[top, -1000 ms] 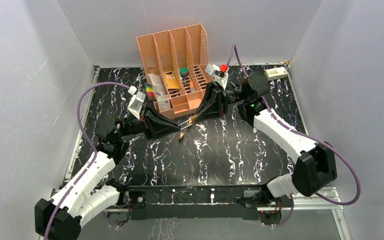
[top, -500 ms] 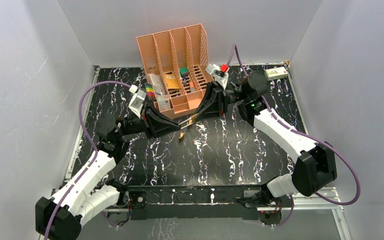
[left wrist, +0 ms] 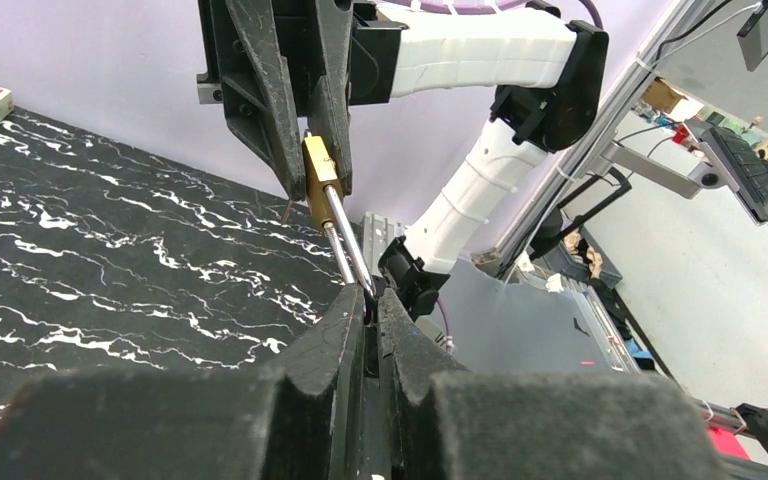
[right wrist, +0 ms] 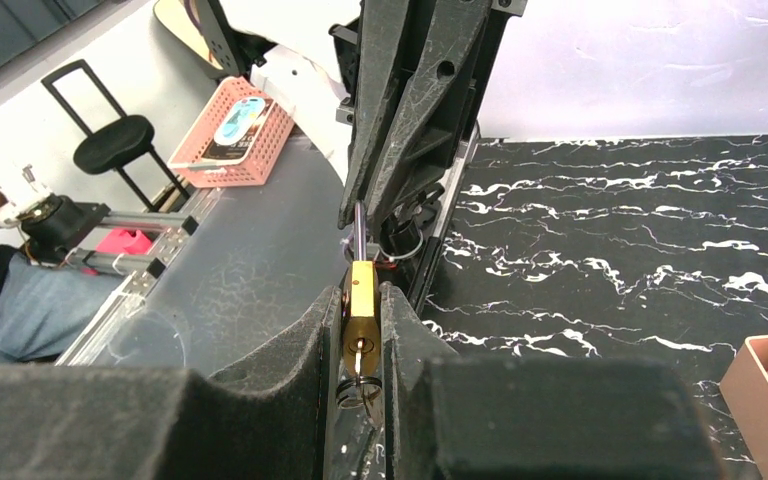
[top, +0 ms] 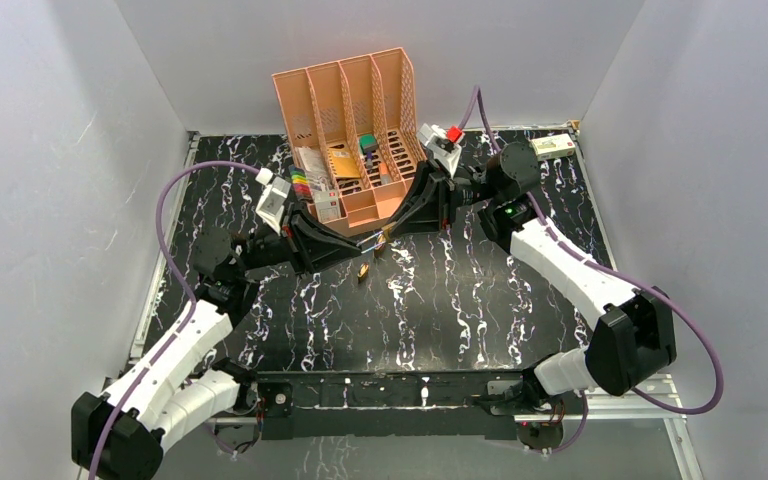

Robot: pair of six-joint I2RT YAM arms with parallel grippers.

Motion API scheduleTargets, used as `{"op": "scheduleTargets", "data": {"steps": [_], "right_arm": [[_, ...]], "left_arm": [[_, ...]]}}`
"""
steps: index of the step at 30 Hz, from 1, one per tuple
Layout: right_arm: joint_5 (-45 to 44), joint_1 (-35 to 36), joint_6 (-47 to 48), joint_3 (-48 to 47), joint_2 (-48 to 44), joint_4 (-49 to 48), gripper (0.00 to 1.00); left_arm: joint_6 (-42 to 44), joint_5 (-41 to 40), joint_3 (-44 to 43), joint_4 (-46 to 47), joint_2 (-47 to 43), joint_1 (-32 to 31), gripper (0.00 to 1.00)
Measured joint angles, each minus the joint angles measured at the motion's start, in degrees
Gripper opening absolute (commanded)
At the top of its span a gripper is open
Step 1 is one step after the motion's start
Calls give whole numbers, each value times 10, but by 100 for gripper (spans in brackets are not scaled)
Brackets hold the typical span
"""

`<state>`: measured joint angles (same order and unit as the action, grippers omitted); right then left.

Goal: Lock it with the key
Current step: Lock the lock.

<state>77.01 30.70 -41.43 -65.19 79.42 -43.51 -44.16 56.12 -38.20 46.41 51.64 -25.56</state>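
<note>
**Figure: both arms meeting in front of the orange file rack (top: 345, 100).** Every position here is given from that rack, which stands at the far side of the black marbled table (top: 480, 300).

(a) Your right gripper (right wrist: 362, 298) reaches in from the rack's right side. Its fingers pinch the flat sides of a small brass padlock (right wrist: 362, 318), held off the table just in front of the rack's lower front edge.

(b) Your left gripper (left wrist: 365, 300) comes in from the rack's left side. Its fingers are pressed together on the free end of the padlock's silvery shackle (left wrist: 345, 245). The shackle runs straight from that pinch to the brass body, so your two grippers face each other tip to tip along one line.

(c) The key (right wrist: 360, 350) appears as a thin silvery piece seated in the keyhole on the padlock's end face. That face points away from the left gripper, between your right fingers. A wire ring (right wrist: 353, 390) hangs just beneath it, and the key's blade is hidden.

(d) A small brass object (top: 362, 270) lies on the table, nearer to you than the rack and just below the meeting point. It is too small to identify.
</note>
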Motion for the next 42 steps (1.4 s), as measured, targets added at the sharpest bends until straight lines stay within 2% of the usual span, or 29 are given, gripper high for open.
{"op": "scheduleTargets", "data": {"steps": [14,27,42], "right_arm": [[-33,1,-9,20,-8,-22,0],[-80,16,-47,29,-5,-89,0],[-137,24,-4,40,-10,-73,0]], "left_arm": [[-15,-11,0,3,13,1,0],[-19,-33,15,7,15,0,0],[-15,-83,17,-3,19,1,0]]}}
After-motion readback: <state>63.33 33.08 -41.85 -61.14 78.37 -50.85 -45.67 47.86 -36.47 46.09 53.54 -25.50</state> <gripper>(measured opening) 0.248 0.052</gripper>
